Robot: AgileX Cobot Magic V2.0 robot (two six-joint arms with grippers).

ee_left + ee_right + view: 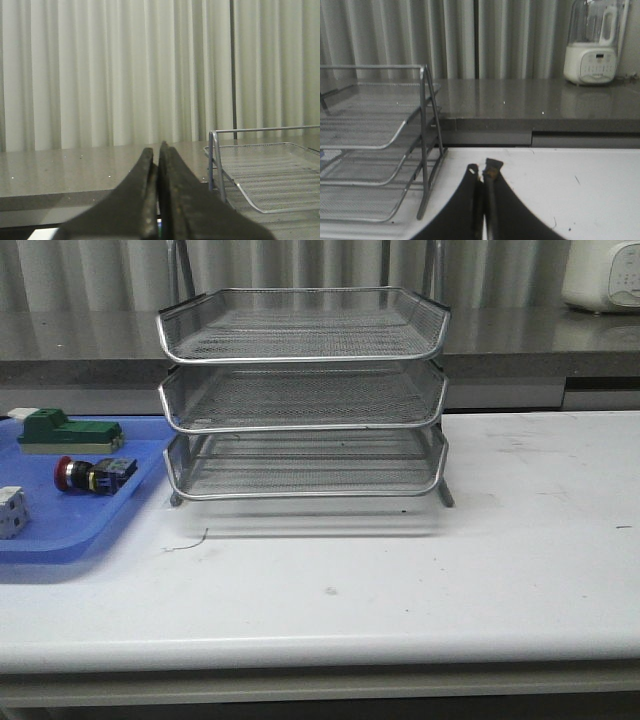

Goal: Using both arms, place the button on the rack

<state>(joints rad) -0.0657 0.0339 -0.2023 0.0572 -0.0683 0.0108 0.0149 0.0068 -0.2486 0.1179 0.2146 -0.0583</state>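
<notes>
The small push-button with the red mushroom head and black body (pixel 93 474) lies on its side on the flat blue plastic tray (pixel 60 530), at the far left of the white bench (pixel 420 570). Its long axis runs roughly left to right in the front view, the red head pointing away from the silver wire-mesh three-tier rack (pixel 305 400), which stands just beside the tray.

Neither arm shows in the front view, so the way from the fingers to the button must be judged from the wrist views. The left gripper (pixel 159 200) has its fingers pressed together with nothing between them; the rack's top tier lies ahead of these fingers and to one side. The button does not show in this view; I judge it is below and near the left fingers, so the left arm is the nearer one. The right gripper (pixel 482 200) is also closed and empty, with the rack's side frame ahead and to the other side, and only bare bench under the fingers; the button is beyond the rack from there.

On the tray a green block (pixel 68 430) lies just behind the button, and a white cube (pixel 10 512), cut off by the edge, lies near it in front. Whether the button touches the green block I cannot tell.
</notes>
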